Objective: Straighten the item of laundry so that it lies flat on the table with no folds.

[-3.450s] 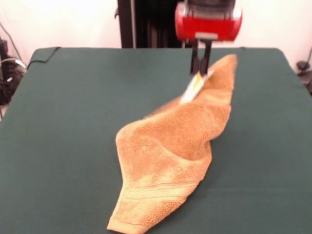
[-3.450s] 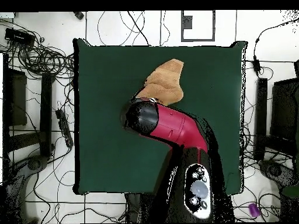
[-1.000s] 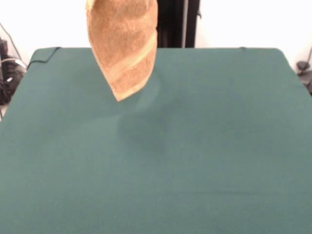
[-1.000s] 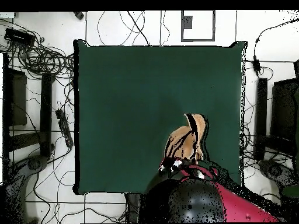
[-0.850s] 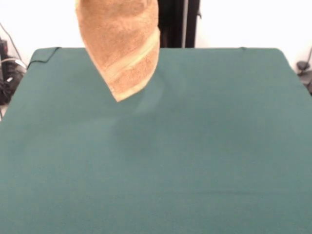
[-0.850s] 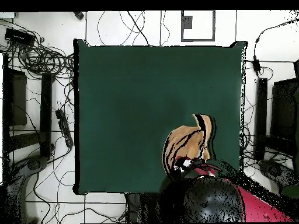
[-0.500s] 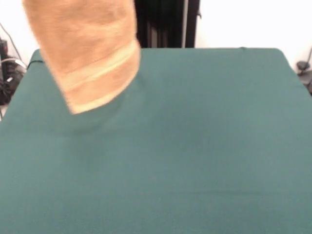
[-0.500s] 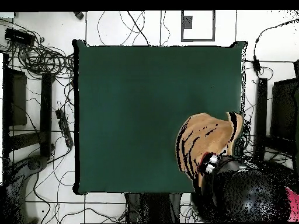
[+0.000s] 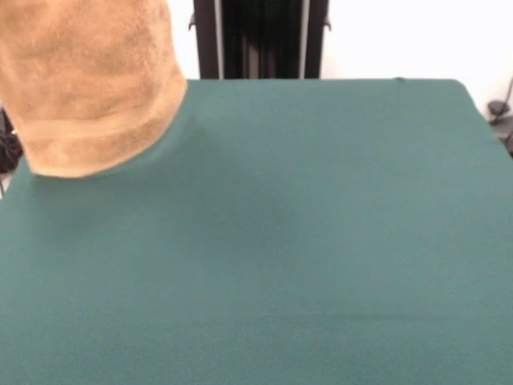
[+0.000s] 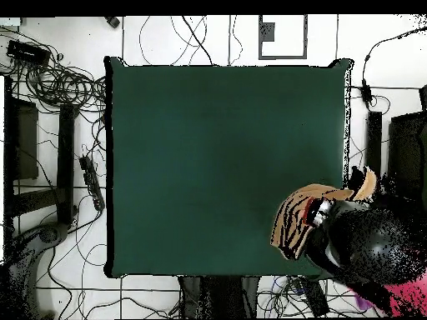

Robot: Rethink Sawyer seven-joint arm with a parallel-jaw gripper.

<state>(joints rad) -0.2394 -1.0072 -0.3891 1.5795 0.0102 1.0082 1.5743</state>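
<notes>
Front view, far left: orange-tan terry towel (image 9: 88, 80) hangs in air, looped nap, paler woven stripe band near its rounded bottom edge, over the corner of the table (image 9: 304, 241), whose dark green cloth is smooth and matte. Overhead: towel bunched at arm's black end; gripper hidden, can't tell if clamped.

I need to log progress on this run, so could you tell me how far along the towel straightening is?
Done: the towel is off the table. In hand: it hangs bunched at the table's corner, under the arm in the overhead view; the grip itself is hidden. Left: everything that counts, laying it down on the green cloth and spreading it flat without folds.
</notes>
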